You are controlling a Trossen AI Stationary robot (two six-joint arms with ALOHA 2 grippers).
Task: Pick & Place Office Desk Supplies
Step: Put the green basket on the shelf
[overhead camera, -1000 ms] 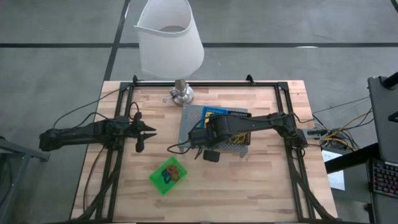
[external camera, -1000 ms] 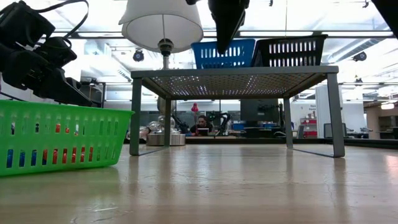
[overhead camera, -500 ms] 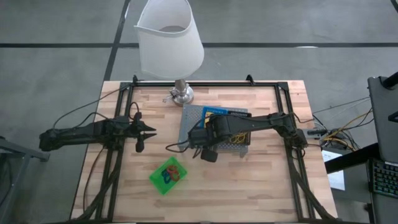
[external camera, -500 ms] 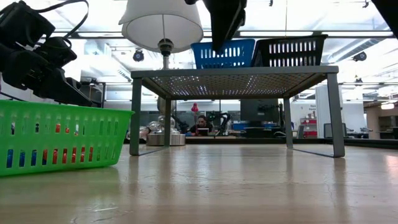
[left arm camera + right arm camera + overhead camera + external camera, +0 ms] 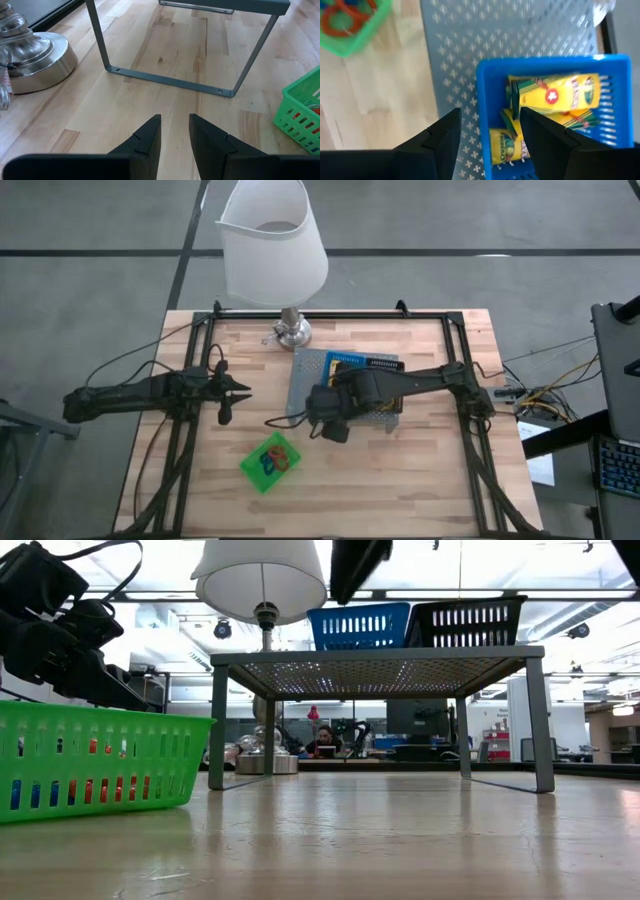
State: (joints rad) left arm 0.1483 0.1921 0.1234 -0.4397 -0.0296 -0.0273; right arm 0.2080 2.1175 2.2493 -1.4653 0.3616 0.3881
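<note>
Hovering open over the blue bin (image 5: 550, 120), right end effector (image 5: 487, 135), yellow boxes (image 5: 552, 93) lying flat, left end effector (image 5: 174, 131) part-open.

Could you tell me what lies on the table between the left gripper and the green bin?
Nothing: in the high view, only bare wooden tabletop separates the left gripper from the green bin. The left wrist view shows the same bare wood.

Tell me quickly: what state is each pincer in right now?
Left pincer: slightly open, empty, above bare table.
Right pincer: open, empty, over the blue bin.
</note>
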